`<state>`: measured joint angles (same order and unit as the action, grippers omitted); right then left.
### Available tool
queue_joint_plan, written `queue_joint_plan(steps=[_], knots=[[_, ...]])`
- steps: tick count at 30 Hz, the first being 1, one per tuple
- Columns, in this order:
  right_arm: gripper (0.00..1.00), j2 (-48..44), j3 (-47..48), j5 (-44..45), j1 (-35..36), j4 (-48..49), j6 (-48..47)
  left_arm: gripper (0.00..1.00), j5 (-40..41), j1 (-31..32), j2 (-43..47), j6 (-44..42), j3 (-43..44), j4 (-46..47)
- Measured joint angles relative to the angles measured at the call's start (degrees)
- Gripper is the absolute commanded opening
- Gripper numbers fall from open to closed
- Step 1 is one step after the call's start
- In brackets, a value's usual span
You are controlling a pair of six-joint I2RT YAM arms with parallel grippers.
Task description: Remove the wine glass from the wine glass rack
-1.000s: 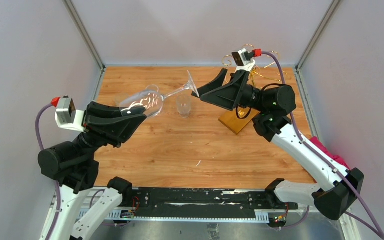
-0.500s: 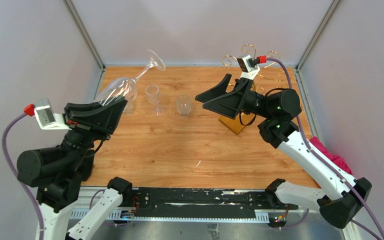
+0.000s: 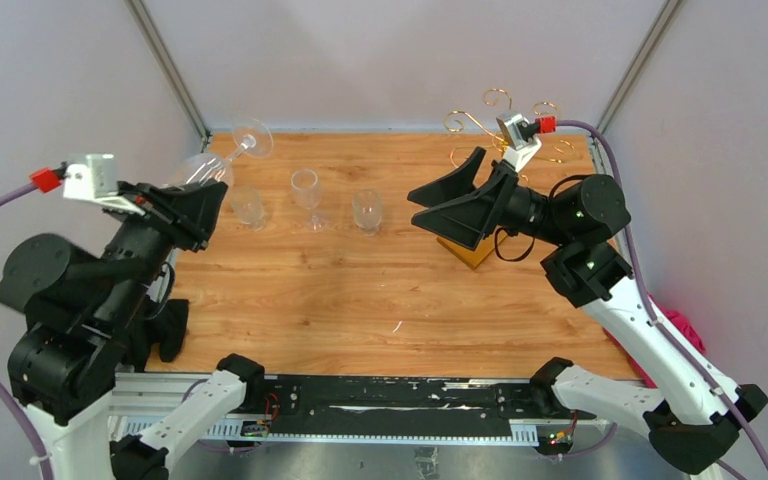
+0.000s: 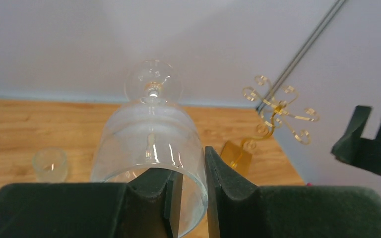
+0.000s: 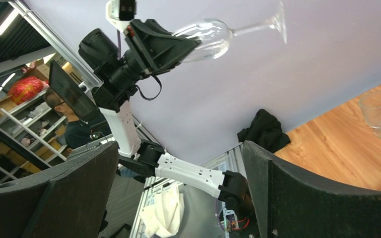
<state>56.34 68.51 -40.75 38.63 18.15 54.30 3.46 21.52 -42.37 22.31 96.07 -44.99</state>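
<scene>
The left fingers (image 4: 230,191), clenched on the wine glass (image 4: 151,134) bowl, had swung it farther to the upper left; the right fingers (image 5: 79,193) stayed spread, empty.

Clear wine glass (image 4: 151,131) is off the rack, in the air over the table's far left. It is tilted, foot up and away, bowl rim pinched by left gripper (image 4: 192,171). Wine glass rack (image 4: 279,105) is a gold wire tree with curled arms, upright on an amber base at far right, well apart from the glass.

Left end effector (image 5: 181,44) clamps wine glass (image 5: 212,35) (stem sideways).
</scene>
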Motion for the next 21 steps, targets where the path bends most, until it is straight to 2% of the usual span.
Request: queue_joint_plan(steps=[5, 8, 12, 21], knots=[[1.00, -1.2, 0.5, 0.3, 0.0, -2.5, -2.5, 0.00, -0.4, 0.0, -3.5, -2.6, 0.7, -8.6], [1.00, -1.4, 0.6, 0.3, 0.0, -3.4, -3.2, 0.00, -3.5, 0.0, -5.2, -3.9, 1.5, -12.4], [1.00, -1.4, 0.7, 0.3, 0.0, -3.9, -3.4, 0.00, -9.2, 0.0, -6.6, -4.8, 1.6, -14.1], [1.00, -1.2, 1.0, 0.3, 0.0, -4.3, -3.4, 0.00, -14.1, 0.0, -8.9, -6.7, 0.6, -16.7]])
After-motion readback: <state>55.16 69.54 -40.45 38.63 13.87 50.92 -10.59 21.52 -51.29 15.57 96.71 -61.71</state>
